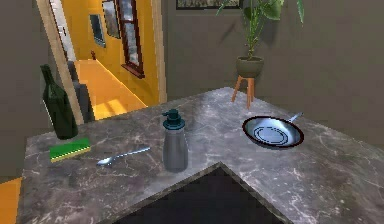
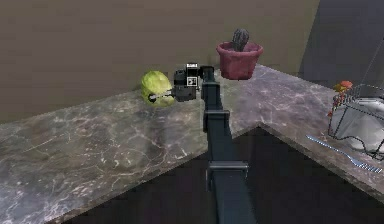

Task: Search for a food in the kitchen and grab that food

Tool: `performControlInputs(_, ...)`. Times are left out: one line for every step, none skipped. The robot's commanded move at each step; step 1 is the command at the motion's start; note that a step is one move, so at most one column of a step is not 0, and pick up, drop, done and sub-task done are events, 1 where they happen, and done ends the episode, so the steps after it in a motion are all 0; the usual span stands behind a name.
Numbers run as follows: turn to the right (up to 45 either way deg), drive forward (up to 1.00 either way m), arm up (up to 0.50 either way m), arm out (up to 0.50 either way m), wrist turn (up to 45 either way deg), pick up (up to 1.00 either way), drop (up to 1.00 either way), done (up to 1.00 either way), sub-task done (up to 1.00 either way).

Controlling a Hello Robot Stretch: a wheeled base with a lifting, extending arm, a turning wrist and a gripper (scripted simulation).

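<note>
- Forward view: a grey marbled counter (image 1: 310,185) bends around a dark gap. On it stand a dark green bottle (image 1: 58,102), a green-and-yellow sponge (image 1: 70,150), a spoon (image 1: 122,156), a grey pump bottle (image 1: 175,142) and a round pan (image 1: 272,131).
- Beyond it, a potted plant (image 1: 252,40) stands before a drab wall, and a yellow-walled passage (image 1: 110,85) opens on the left.
- Arm side view: the arm (image 2: 222,140) reaches over marbled worktop (image 2: 80,150) towards a plain tan wall.
- The gripper (image 2: 175,93) is right by a yellow-green round food (image 2: 155,87) lying on the worktop. I cannot tell how its fingers stand, nor whether it holds anything.
- A cactus in a reddish pot (image 2: 238,57) stands nearby.
</note>
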Motion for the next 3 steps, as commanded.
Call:
performControlInputs(0.0, 0.0, 0.0, 0.0, 0.0, 1.0, 0.0, 0.0, 0.0)
performControlInputs(0.0, 0.0, 0.08, 0.0, 0.0, 0.0, 0.0, 0.0, 0.0)
performControlInputs(0.0, 0.0, 0.0, 0.0, 0.0, 0.0, 0.0, 1.0, 0.0)
